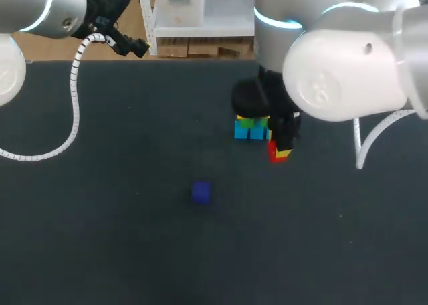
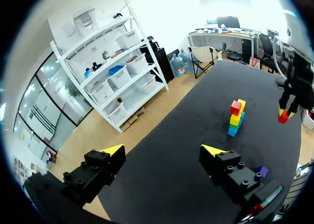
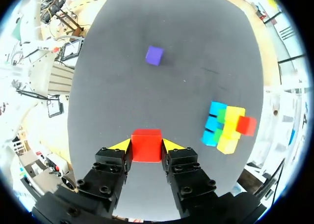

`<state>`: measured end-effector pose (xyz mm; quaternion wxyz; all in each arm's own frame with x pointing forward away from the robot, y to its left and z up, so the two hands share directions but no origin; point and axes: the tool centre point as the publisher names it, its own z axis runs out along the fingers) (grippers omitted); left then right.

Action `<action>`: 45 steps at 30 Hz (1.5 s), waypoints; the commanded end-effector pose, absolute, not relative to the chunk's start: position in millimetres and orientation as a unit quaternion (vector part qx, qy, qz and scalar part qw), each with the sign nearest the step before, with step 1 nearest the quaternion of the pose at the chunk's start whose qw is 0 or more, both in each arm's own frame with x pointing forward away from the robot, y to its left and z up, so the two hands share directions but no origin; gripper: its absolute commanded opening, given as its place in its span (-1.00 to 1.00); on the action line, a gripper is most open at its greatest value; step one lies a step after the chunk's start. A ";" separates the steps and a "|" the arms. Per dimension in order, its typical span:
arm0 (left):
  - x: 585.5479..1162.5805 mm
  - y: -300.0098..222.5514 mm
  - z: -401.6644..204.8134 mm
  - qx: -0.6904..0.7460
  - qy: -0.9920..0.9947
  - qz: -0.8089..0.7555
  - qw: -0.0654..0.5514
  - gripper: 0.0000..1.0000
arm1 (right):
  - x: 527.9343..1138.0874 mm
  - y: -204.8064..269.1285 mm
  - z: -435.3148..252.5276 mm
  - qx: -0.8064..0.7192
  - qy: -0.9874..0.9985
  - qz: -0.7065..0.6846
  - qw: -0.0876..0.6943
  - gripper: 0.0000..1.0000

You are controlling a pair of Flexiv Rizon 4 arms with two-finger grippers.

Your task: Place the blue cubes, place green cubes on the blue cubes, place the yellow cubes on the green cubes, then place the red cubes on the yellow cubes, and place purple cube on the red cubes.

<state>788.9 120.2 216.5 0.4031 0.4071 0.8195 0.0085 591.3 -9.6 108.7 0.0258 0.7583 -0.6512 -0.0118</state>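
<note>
The red cube (image 3: 146,148) in play is off the table (image 1: 100,238), gripped on two opposite faces by the right gripper (image 3: 145,144), whose yellow-tipped fingers are clamped onto it. The place it is meant for lies off to one side of those fingers and a little ahead of them. That is the stack (image 3: 226,128), with blue cubes at the bottom, green above them and yellow above those. One placed red cube (image 3: 246,126) is already on top. Beside it, at the end of the stack nearer the gripper, a bare yellow cube (image 3: 228,144) looks like the open seat. The blue row seems to run outward along the fingers' own direction, so the coming move is probably a short sideways shift across to the stack rather than a reach forward. In the head view the right arm comes in from the right and hangs steeply over the table, its wrist just beside the stack, with the held cube close to it but apart. The purple cube (image 3: 154,55) lies alone, well ahead of the fingers. The left gripper (image 2: 163,150) is well apart from all of this, its fingers spread wide and empty, so the right arm is plainly the nearer one.
</note>
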 end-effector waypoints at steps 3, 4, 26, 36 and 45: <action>789.5 121.4 216.7 0.409 0.819 0.007 0.403 1.00 | 597.5 -18.7 116.8 0.743 -0.669 0.007 0.018 -1.00; 789.5 121.4 216.7 0.409 0.819 0.007 0.403 1.00 | 601.4 -20.1 117.1 0.739 -0.673 0.009 0.016 -1.00; 789.5 121.4 216.7 0.409 0.819 0.007 0.403 1.00 | 717.9 -32.0 149.2 0.670 -0.741 0.031 -0.028 -1.00; 789.5 121.4 216.7 0.409 0.819 0.007 0.403 1.00 | 748.3 -23.4 138.6 0.687 -0.726 0.014 -0.042 -1.00; 789.5 121.4 216.7 0.409 0.819 0.007 0.403 1.00 | 766.6 -23.6 128.1 0.697 -0.716 -0.002 -0.040 -1.00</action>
